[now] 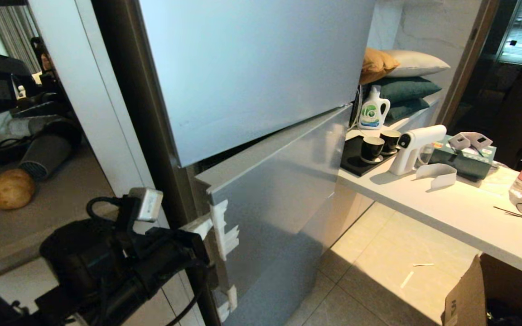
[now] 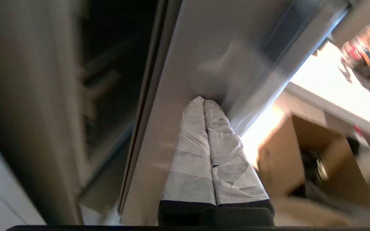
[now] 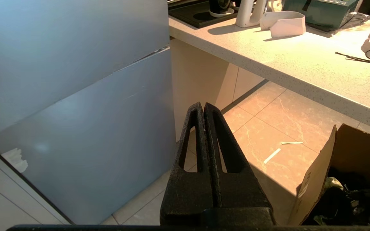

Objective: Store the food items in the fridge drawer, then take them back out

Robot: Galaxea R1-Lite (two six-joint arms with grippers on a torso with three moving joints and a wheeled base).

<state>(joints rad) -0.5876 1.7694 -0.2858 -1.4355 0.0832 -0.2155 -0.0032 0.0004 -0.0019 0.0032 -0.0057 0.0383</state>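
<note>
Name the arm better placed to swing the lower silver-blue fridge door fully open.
Left. The left gripper, shut, already presses against the ajar lower silver-blue door panel. The right gripper, shut, hangs apart above the tiled floor.

No lettering is legible; the detergent bottle point(image 1: 373, 110) label shows only a green-and-blue graphic

Silver-blue fridge doors point(image 1: 252, 90), white counter point(image 1: 460, 213) in sunlight, beige tiled floor point(image 1: 379, 271), stacked pillows point(image 1: 401, 77), cardboard box point(image 1: 469, 294) stood by.
</note>
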